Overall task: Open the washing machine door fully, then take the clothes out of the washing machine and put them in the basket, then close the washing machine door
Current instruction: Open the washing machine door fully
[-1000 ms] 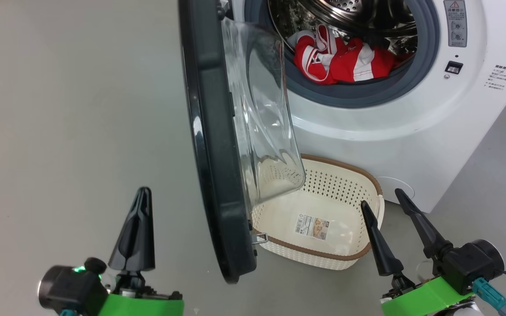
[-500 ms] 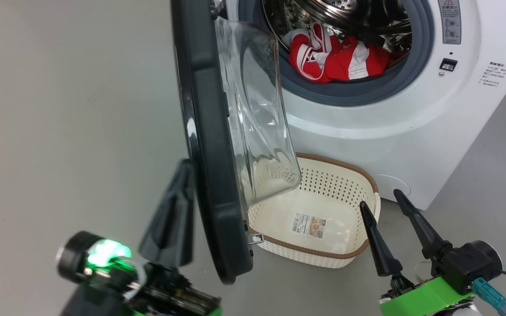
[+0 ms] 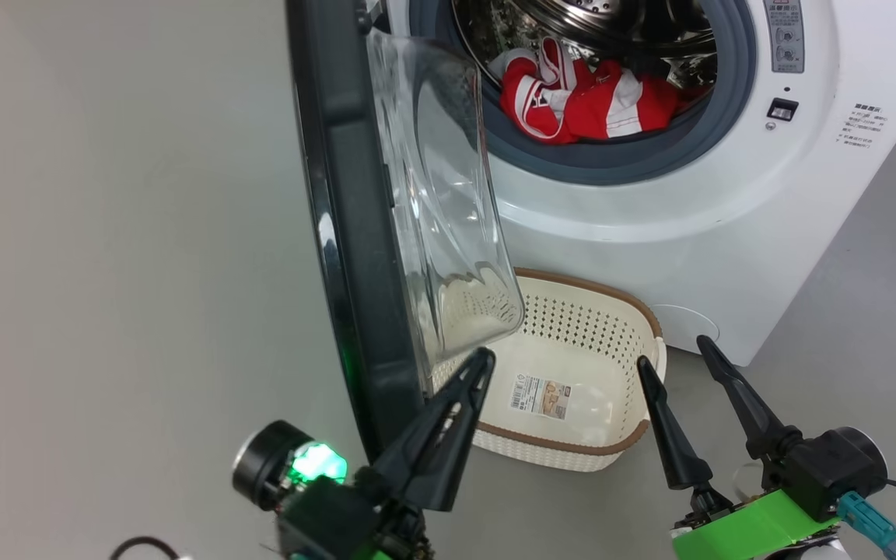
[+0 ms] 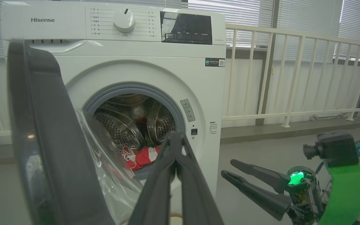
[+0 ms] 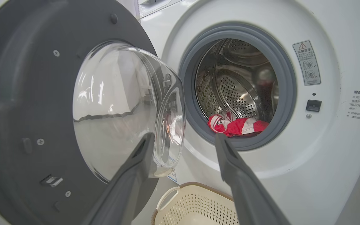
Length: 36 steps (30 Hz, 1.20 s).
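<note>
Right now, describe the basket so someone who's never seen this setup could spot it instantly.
Find the big white washing machine with its black door swung open. On the floor in front, below the drum opening, sits the basket. It's the only cream perforated tub, brown-rimmed, with a paper label inside, while the red clothes lie in the drum.

We logged red clothes [image 3: 588,105] with white stripes, upper centre; a white washing machine [image 3: 689,225] with grey ring [image 3: 596,161]; a glossy black washing machine door [image 3: 347,233]; a cream perforated basket [image 3: 572,327], brown rim [image 3: 565,447]; grey floor [image 3: 106,233].
</note>
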Tool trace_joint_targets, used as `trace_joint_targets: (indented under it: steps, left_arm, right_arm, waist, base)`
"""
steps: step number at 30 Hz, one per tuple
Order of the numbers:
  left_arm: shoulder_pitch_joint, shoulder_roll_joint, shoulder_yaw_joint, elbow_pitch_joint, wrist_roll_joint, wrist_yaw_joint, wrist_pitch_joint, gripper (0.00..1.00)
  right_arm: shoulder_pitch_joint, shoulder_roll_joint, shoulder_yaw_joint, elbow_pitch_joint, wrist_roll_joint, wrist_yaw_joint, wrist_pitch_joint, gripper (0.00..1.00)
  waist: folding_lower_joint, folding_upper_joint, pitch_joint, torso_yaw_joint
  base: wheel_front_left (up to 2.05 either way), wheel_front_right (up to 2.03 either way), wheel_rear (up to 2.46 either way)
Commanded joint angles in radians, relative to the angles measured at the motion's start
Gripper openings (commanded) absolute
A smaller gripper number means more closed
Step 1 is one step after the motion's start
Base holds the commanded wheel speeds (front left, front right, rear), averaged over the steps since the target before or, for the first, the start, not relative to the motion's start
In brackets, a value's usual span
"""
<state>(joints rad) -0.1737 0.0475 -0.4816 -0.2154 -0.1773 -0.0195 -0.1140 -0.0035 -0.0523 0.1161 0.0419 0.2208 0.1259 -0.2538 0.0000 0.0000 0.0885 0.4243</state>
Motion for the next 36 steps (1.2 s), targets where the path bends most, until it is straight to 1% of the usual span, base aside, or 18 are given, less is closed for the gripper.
trace_joint_targets:
  steps: [1,6,13,18,27,36]
  left_arm:
    - [-0.046,0.011,0.02,-0.005,0.021,-0.002,0.017,0.0]
    - [-0.057,0.014,0.012,0.058,0.042,0.019,0.064,0.0]
    - [-0.057,0.016,0.044,0.117,0.052,0.075,0.107,0.0]
    - [-0.047,0.017,0.066,0.124,0.049,0.111,0.13,0.0]
    - [-0.03,0.031,0.092,0.129,0.039,0.139,0.152,0.0]
    - [-0.01,0.07,0.147,0.139,0.024,0.169,0.158,0.0]
  right_arm:
    - [-0.027,0.002,0.03,-0.023,0.01,0.005,-0.008,1.0]
    - [-0.029,0.002,0.038,-0.021,0.012,0.005,-0.008,1.0]
    - [-0.029,0.002,0.043,-0.022,0.014,0.005,-0.008,1.0]
    - [-0.024,0.002,0.038,-0.02,0.014,0.005,-0.008,1.0]
    - [-0.023,0.002,0.036,-0.018,0.016,0.005,-0.008,1.0]
    - [-0.026,0.002,0.037,-0.016,0.019,0.005,-0.008,1.0]
  waist:
    - [0.0,0.0,0.002,-0.001]
    - [0.0,0.0,0.004,-0.008]
    - [0.0,0.0,0.005,-0.022]
    - [0.0,0.0,0.005,-0.018]
    - [0.0,0.0,0.008,0.01]
    - [0.0,0.0,0.01,0.032]
  base:
    - [0.0,0.0,0.0]
    - [0.0,0.0,0.0]
    - [0.0,0.0,0.0]
    - [0.0,0.0,0.0]
    - [0.0,0.0,0.0]
    - [0.0,0.0,0.0]
